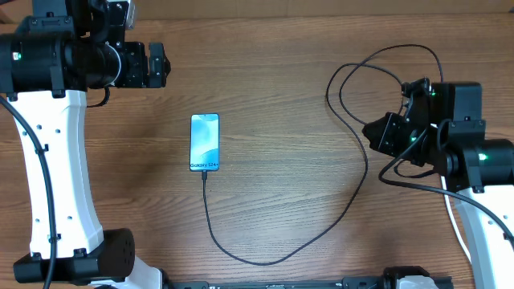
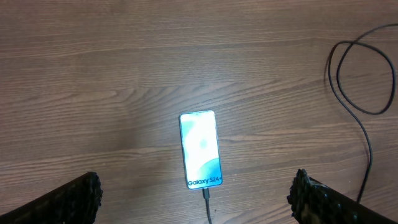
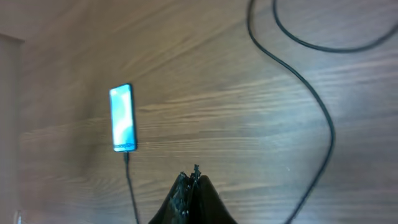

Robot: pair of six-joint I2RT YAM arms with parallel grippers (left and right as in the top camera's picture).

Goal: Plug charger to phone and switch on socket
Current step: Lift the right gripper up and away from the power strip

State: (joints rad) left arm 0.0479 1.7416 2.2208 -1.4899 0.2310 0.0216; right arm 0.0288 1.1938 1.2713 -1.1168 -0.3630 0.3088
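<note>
Phone (image 1: 204, 142) lying mid-table, screen lit; charger (image 1: 205, 193) seemingly sitting in its near end. Left gripper (image 1: 163, 64) hanging wide open; right gripper (image 3: 191, 180) pinched closed, empty. Socket not showing in any view. Risk: right arm snagging looped cable, yanking connector out.

Overhead: the charger (image 1: 205, 197) runs up in loops beneath the right arm (image 1: 458, 104), which hides its far end. Its joint with the phone (image 1: 204, 142) is too small to judge; the tip appears seated. Left wrist: the left fingers (image 2: 78, 199) are cut off by the lower edge, the charger by the lower and right edges. Right wrist: the right fingers (image 3: 183, 200) are cut off below; the phone's screen text is illegible.
</note>
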